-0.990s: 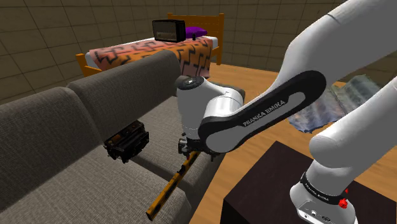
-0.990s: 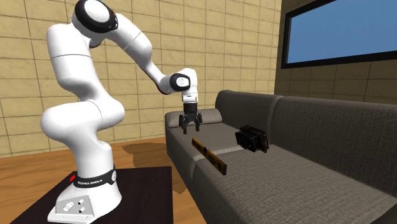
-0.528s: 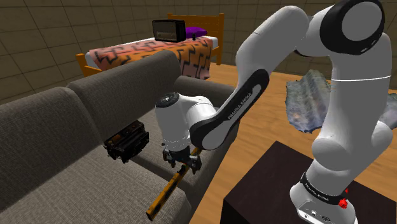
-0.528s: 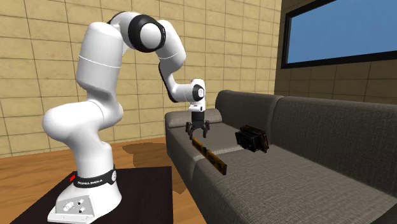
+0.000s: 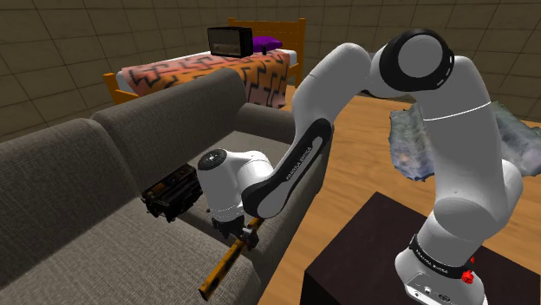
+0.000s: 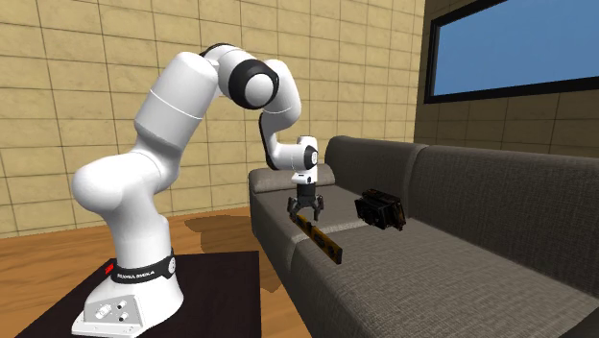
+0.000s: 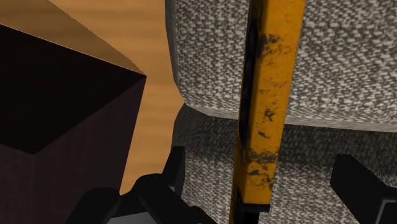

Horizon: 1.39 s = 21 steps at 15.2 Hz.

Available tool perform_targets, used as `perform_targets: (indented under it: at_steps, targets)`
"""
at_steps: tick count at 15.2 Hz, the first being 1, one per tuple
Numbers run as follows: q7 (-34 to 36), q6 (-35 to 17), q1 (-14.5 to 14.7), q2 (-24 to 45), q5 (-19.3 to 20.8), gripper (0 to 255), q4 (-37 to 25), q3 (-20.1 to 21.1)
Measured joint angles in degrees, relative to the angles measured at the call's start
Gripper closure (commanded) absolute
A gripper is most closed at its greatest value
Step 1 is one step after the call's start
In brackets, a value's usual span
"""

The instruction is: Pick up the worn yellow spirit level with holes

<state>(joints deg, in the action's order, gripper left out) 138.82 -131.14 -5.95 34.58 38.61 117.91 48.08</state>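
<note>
A long yellow spirit level (image 7: pixel 267 108) with dark worn patches lies flat on the grey sofa seat (image 7: pixel 343 63), close to the seat's front edge. In the shoulder view the level (image 5: pixel 224 264) runs toward the lower left, and in the second exterior view the level (image 6: pixel 323 240) points toward the lower right. My black gripper (image 7: pixel 267 184) hangs low over the level's middle part, open. One finger (image 7: pixel 175 168) stands on each side of the bar without touching it. The gripper (image 5: pixel 241 236) also appears below the white wrist, and the gripper (image 6: pixel 307 213) sits just above the cushion.
A black boxy device (image 5: pixel 173 192) rests on the seat near the backrest, beyond the level. The dark stand (image 7: pixel 57 108) is beside the sofa's front, with wood floor (image 7: pixel 146 38) between. A bed with a patterned blanket (image 5: pixel 260 74) stands behind the sofa.
The arm has swung along the sofa toward the level and come down. The gripper, earlier higher and beside the level's end, now straddles the bar. The level has not moved.
</note>
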Motion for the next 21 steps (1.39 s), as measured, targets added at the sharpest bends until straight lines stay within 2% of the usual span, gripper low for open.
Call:
perform_targets:
  at_steps: [4,5,15,21]
  targets:
    - [1.6,-1.7,1.7,2.2,2.2,0,-0.2,-2.1]
    - [1.7,-1.8,1.9,2.6,2.5,255,-0.4,-2.4]
    - [1.8,-1.9,2.0,2.8,2.7,255,-0.6,-2.6]
    - [0.1,0.0,-0.2,-0.4,-0.2,255,0.3,0.2]
